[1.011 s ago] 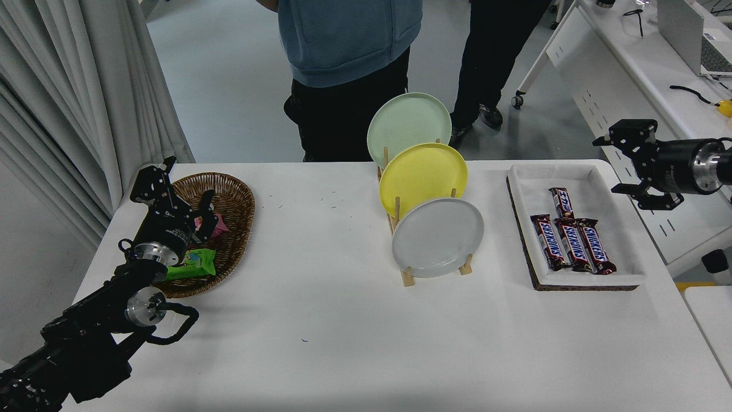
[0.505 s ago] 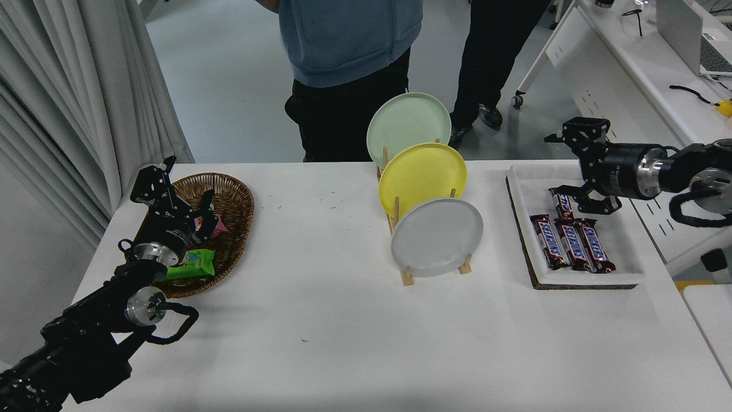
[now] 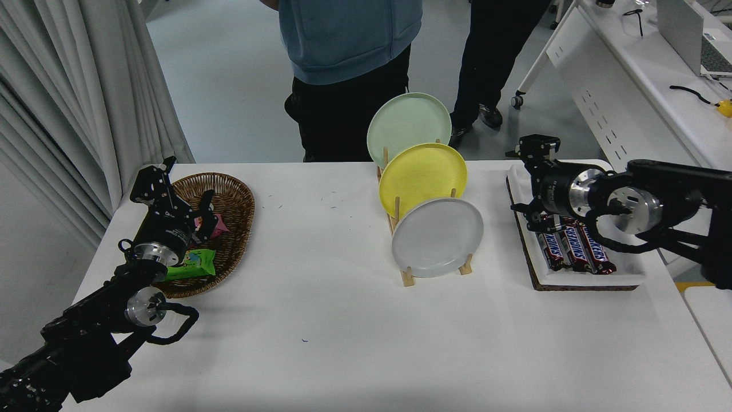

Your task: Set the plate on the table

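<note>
I have swung my right end effector (image 3: 523, 183), released and empty, leftward over the white tray toward the round light grey plate (image 3: 437, 237), upright in the wooden rack mid-frame.

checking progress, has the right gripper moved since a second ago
Yes. The right gripper has swung left, from beyond the white tray's right side to its left end, toward the grey plate.

White table (image 3: 343, 355), wicker basket (image 3: 234, 229), wooden plate rack (image 3: 407, 279), white tray (image 3: 572, 280)
</note>
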You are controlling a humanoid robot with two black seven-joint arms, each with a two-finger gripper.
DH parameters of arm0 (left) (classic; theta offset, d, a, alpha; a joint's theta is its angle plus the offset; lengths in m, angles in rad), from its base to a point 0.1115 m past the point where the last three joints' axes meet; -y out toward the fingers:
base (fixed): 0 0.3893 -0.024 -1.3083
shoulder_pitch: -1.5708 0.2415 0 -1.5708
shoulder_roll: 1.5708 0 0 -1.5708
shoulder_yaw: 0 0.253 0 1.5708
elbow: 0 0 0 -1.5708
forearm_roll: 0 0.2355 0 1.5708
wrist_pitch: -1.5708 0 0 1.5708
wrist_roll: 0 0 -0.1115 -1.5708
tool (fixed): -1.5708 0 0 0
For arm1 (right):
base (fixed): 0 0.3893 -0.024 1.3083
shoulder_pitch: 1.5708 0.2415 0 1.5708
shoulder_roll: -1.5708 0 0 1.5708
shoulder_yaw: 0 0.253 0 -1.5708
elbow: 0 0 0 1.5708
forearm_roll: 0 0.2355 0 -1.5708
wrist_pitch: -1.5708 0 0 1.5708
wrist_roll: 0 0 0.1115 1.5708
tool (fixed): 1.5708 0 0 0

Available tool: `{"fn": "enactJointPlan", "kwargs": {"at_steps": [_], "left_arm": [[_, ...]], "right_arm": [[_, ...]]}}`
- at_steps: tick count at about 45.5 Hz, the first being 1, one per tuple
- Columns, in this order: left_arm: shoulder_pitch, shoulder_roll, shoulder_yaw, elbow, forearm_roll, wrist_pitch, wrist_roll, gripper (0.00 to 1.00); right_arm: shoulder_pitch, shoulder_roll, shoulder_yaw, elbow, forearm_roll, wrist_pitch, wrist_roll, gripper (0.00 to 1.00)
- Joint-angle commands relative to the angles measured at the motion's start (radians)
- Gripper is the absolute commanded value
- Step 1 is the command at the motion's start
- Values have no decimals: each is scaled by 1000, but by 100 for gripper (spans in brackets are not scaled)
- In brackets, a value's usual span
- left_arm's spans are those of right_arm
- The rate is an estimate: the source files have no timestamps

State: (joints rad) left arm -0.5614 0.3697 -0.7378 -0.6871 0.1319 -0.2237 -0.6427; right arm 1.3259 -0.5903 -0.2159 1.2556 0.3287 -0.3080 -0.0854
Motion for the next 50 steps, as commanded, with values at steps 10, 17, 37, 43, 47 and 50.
{"fn": "enactJointPlan", "kwargs": {"at_steps": [10,17,37,43,47,50], "left_arm": [[0,0,0,0,0,0,0,100],[0,0,0,0,0,0,0,100],[0,0,0,1,0,0,0,100],[0,0,0,0,0,1,0,100],[0,0,0,1,0,1,0,100],[0,0,0,0,0,1,0,100]], "right_arm": [[-131,191,138,-99,-2,-48,-1,99],[-145,221,142,-111,-22,-40,1,99],[-139,221,205,-117,-117,-43,7,99],[-155,214,265,-119,-224,-39,7,99],[-157,213,277,-125,-250,-39,7,99],[-158,211,279,-128,-252,-42,7,99]]}}
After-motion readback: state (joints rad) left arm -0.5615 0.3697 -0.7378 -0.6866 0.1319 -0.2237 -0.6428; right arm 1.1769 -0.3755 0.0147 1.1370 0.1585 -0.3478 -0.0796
